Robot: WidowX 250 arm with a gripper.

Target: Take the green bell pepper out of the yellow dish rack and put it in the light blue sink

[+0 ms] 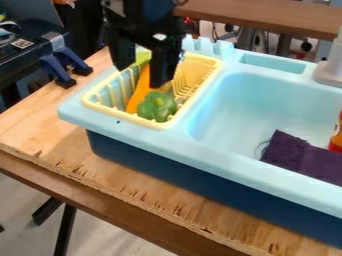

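Note:
My gripper hangs over the yellow dish rack at the upper left, its two fingers apart. Between and below them, an orange carrot-like piece with a light green top end lies lengthwise in the rack. A green pepper rests at the rack's front end, just below the right fingertip. Whether that fingertip touches anything in the rack cannot be told. The arm hides part of the rack's back.
Right of the rack is the light blue sink basin, holding a dark purple cloth and, at the right edge, a red and orange item. Blue clamps stand at the left. A grey faucet base is at the back right.

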